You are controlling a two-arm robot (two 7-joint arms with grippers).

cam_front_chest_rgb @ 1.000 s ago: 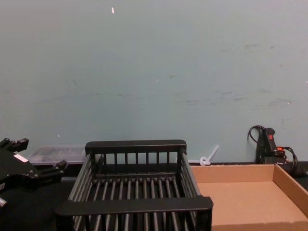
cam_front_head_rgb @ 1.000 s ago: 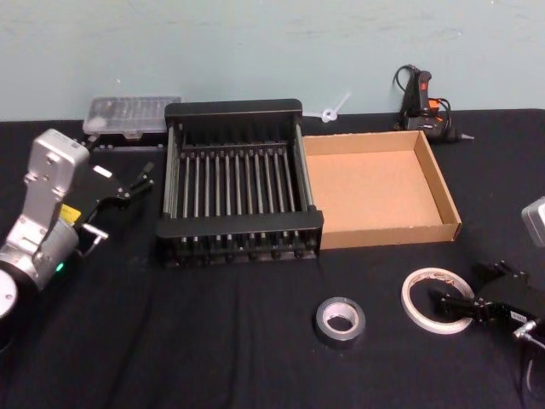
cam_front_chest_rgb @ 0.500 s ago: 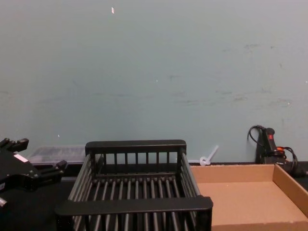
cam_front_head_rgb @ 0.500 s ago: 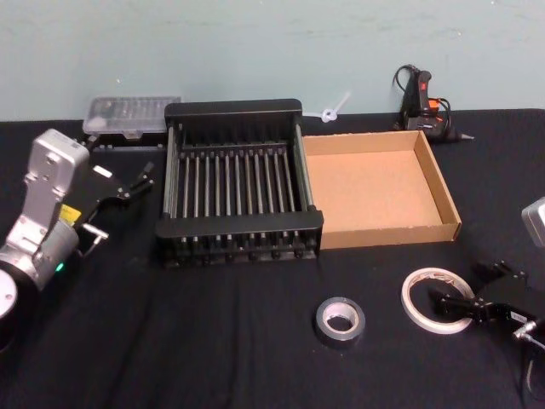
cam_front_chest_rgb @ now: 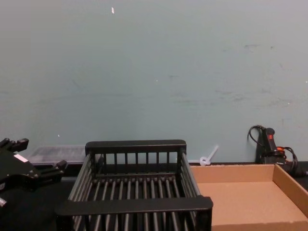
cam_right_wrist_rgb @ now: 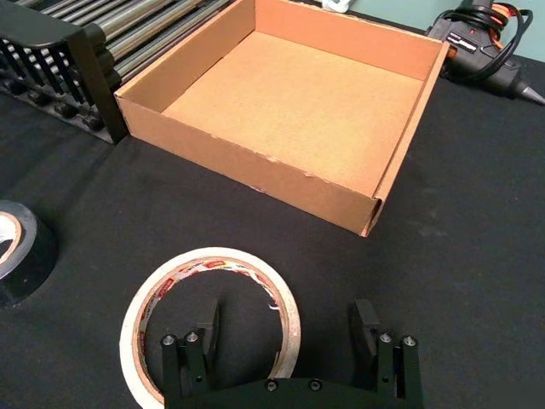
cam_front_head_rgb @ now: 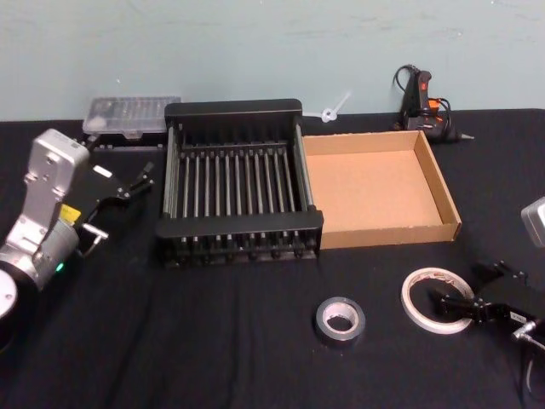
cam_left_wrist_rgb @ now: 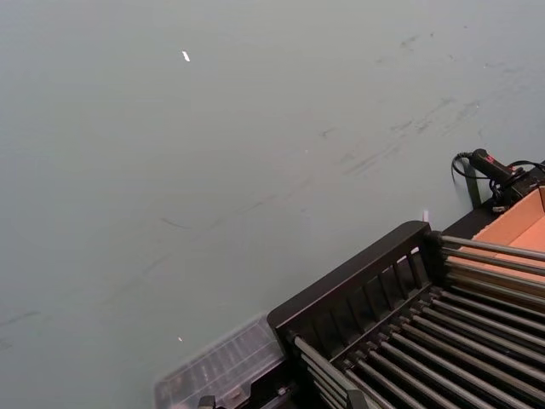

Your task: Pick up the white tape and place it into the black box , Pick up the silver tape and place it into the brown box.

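My right gripper (cam_right_wrist_rgb: 285,336), spread, straddles the white tape (cam_right_wrist_rgb: 210,328) rim; closing shallow probably lets it slip.

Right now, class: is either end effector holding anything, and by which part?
Nothing is held. The right end effector is open, straddling the white tape's near rim without closing. The left end effector is open beside the black box.

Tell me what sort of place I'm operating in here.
Probably a lab or workshop bench: a black cloth-covered table against a bare teal wall, with a black glue gun and a clear plastic parts case at the back.
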